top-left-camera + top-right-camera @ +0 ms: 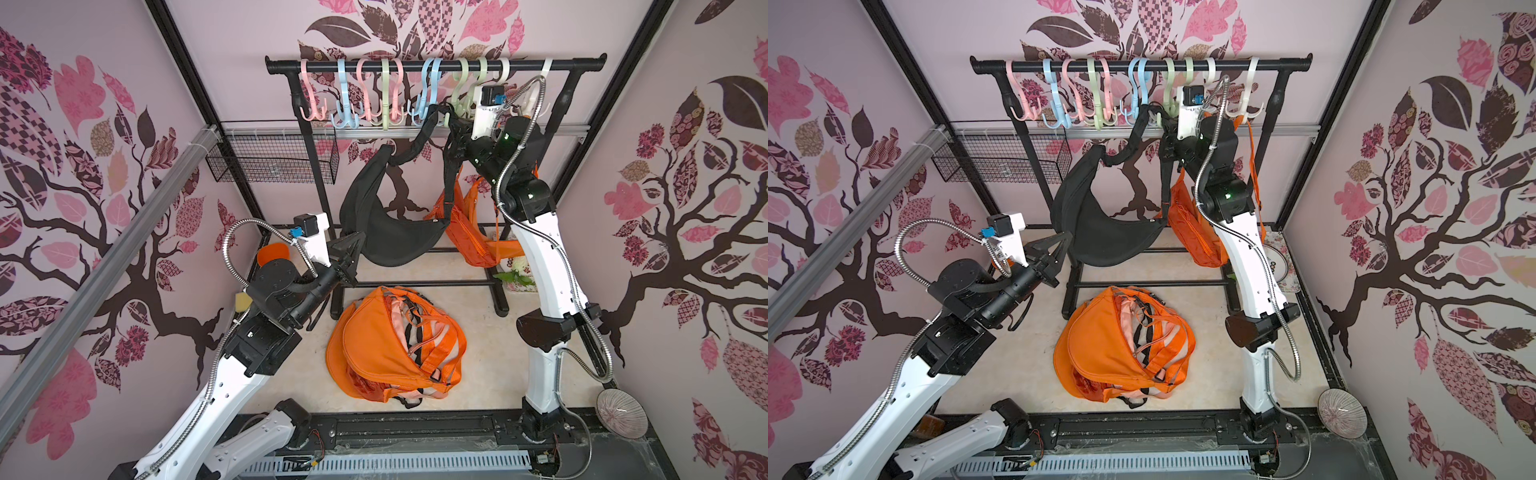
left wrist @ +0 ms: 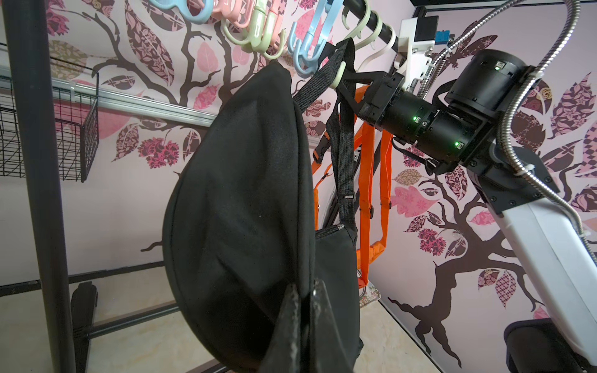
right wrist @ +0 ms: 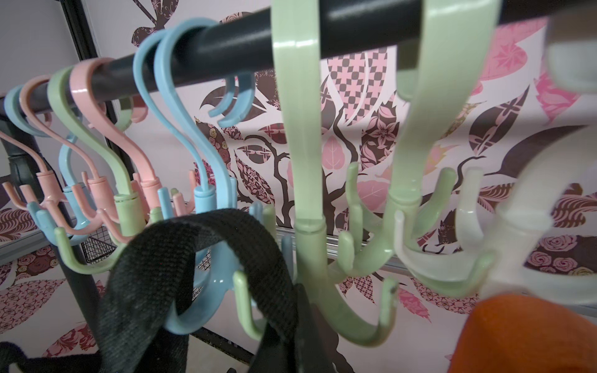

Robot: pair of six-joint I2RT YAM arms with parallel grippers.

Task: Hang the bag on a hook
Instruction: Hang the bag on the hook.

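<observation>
I am running two arms in a booth papered with pink leaves. The right claw (image 1: 454, 121) is raised to a row of pastel hooks on a black rail (image 1: 415, 65). Its fingers are pressed together on the strap (image 3: 181, 258) of the black bag (image 1: 382, 224), which hangs below and to one side of that claw, clear of the worktop (image 1: 490, 345).

I hold the strap high so that its loop can be laid over a prong. In the right wrist view the webbing arches just in front of the claw. It lies against the lower prongs of a blue hook (image 3: 206, 193), and a green hook (image 3: 310, 245) is right beside it. I cannot tell whether the strap is seated on a prong or only resting against one.

The left claw (image 2: 307, 285) is low, with its tips closed together. They sit at the bottom edge of the bag's body, touching it or very nearly. My guess is that it steadies the bag against swinging. I cannot see any fabric pinched between the tips.

An orange bag (image 1: 469, 232) hangs beyond the right claw. More orange bags (image 1: 395, 349) lie heaped on the worktop, well below both claws.

I judge the hang nearly done, with seating the strap and letting go left to do.
</observation>
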